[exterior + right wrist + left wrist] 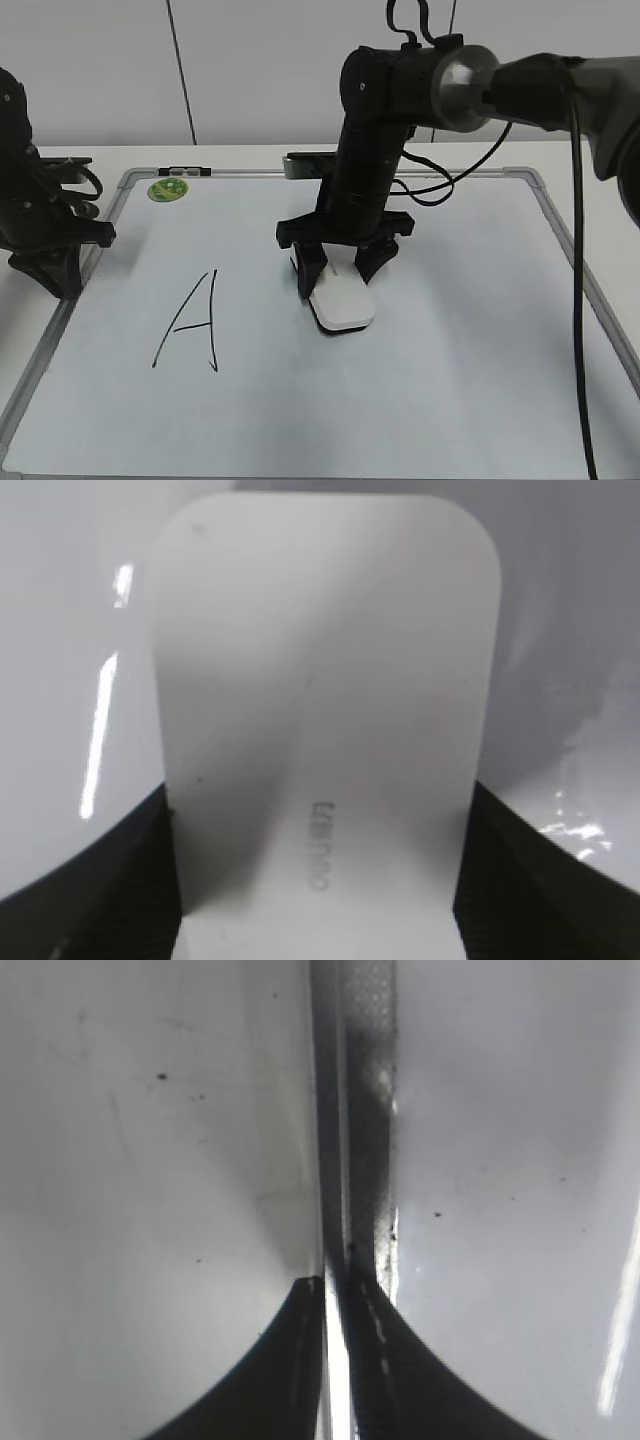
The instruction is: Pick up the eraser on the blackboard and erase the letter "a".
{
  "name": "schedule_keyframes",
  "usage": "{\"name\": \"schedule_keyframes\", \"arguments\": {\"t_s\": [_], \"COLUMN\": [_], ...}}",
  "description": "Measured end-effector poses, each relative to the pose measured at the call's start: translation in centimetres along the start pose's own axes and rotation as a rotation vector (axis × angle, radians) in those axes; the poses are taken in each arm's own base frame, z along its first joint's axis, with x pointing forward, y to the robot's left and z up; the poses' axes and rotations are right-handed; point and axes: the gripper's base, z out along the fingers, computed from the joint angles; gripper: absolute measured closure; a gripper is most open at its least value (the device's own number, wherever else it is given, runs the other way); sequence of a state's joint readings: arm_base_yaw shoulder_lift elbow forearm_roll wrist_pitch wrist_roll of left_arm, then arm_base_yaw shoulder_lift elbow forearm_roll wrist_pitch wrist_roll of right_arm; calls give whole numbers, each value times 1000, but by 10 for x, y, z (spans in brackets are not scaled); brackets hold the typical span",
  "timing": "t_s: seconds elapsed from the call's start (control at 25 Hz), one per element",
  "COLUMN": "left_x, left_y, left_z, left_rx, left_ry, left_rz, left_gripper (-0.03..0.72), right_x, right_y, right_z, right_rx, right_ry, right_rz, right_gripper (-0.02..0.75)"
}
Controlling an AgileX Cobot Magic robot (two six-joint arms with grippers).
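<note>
The white eraser (345,305) lies flat on the blackboard (450,380), a pale whiteboard with a grey frame, near its middle. My right gripper (338,278) stands over it with a finger against each long side, shut on it. In the right wrist view the eraser (320,680) fills the space between the jaws (318,880), its grey lettering facing up. No small cursive "a" shows in any view. A large capital "A" (190,320) is drawn to the eraser's left. My left gripper (60,270) is shut and empty over the board's left frame (355,1110).
A round green magnet (168,188) sits at the board's far left corner, with a dark marker (185,172) on the frame beside it. A grey piece is part of the right gripper. A black cable (578,300) hangs along the right side.
</note>
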State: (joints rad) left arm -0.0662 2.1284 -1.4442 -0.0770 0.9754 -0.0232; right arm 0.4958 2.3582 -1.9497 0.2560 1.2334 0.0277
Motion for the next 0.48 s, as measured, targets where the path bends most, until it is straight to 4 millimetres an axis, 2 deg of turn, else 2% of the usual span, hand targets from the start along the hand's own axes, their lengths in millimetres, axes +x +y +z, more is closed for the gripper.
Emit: {"name": "schedule_keyframes", "arguments": {"t_s": [0.24,0.32,0.44,0.48], "left_x": [0,0,0,0], "left_y": [0,0,0,0], "left_z": [0,0,0,0], "left_rx": [1,1,1,1], "left_ry": [0,0,0,0], "left_rz": [0,0,0,0], "left_gripper": [632,632,631,631], "right_x": [-8,-9,-6,-6], "right_y": [9,7,-2,-4], "right_z": [-10,-25,-58,-62], "right_rx": [-12,46,194,205], "right_ry": [-49,-89,-172,-179], "right_rz": [-23,-19,4,10], "right_gripper": [218,218,218,218]}}
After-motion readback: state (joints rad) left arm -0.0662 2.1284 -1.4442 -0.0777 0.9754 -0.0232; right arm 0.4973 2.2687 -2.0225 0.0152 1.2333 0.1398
